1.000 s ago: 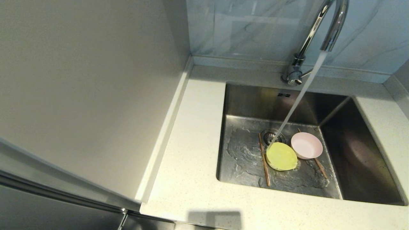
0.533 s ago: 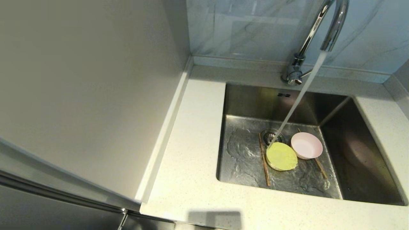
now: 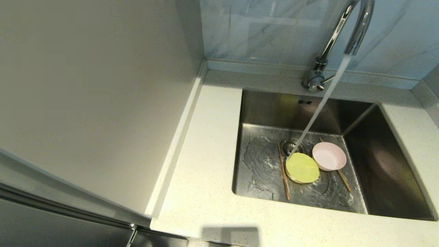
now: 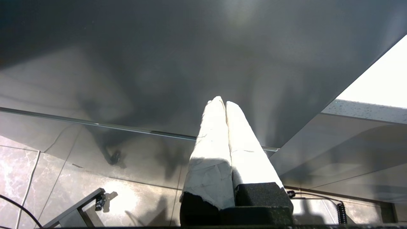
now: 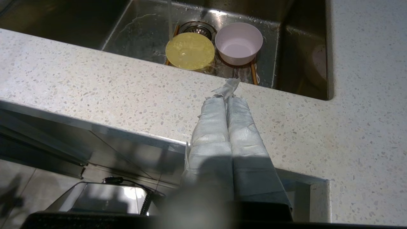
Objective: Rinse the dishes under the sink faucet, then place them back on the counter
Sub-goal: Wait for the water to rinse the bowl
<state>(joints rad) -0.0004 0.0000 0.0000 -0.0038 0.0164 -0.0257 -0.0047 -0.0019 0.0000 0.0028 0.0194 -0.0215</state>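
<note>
Water runs from the chrome faucet (image 3: 356,31) onto the rim of the yellow-green bowl (image 3: 302,168) (image 5: 189,51) on the floor of the sink (image 3: 260,109). The pink bowl (image 3: 329,156) (image 5: 238,43) stands upright right beside it. One chopstick (image 3: 284,178) lies left of the yellow-green bowl, the other (image 3: 344,180) runs under the pink bowl. Neither arm shows in the head view. My right gripper (image 5: 226,98) is shut and empty, low over the front edge of the counter (image 5: 95,82). My left gripper (image 4: 221,102) is shut and empty, facing a grey panel.
The drain strainer (image 3: 291,145) sits just behind the yellow-green bowl. The faucet's side lever (image 3: 330,79) sticks out at its base. A tall smooth grey-white side panel (image 3: 96,103) bounds the counter (image 3: 205,164) on the left. A marbled wall rises behind the raised rim.
</note>
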